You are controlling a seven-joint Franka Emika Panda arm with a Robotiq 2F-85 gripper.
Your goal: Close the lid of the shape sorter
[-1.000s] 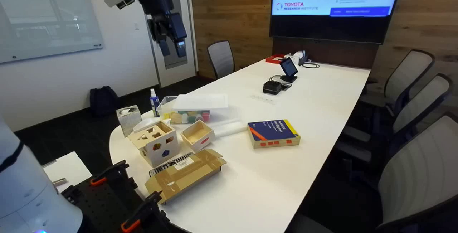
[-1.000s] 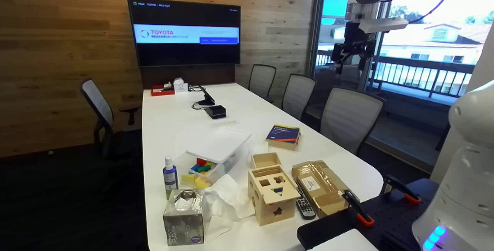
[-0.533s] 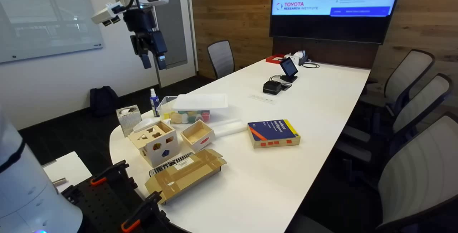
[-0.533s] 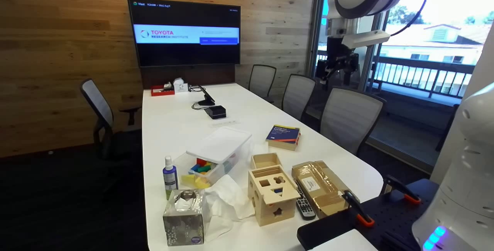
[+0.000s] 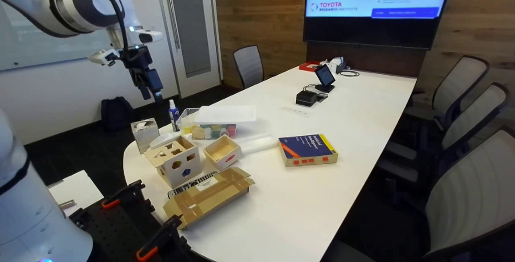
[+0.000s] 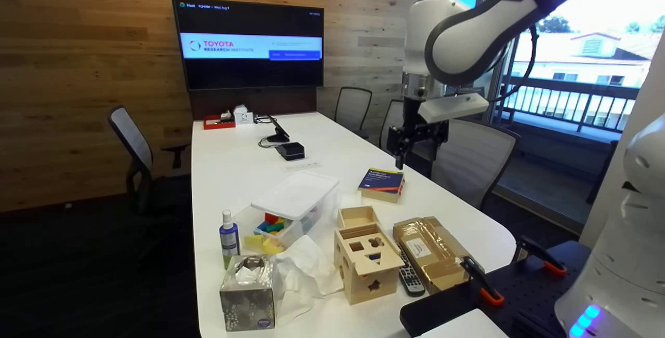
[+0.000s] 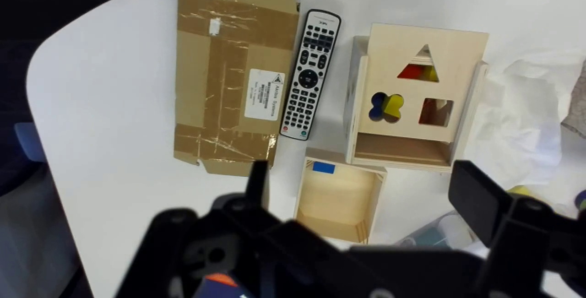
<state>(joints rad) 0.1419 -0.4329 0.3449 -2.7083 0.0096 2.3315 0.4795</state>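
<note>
Wooden lid [image 7: 414, 90] ajar on boxy sorter [image 6: 358, 284]

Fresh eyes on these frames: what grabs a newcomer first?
Probably the lit screen reading TOYOTA, on the wood-panelled wall in both exterior views. Next, the robot's open black gripper, hanging in the air above the white table. Then the pale wooden shape sorter on that table: its lid overhangs one end and leaves a gap at the end nearest the small wooden tray.
</note>
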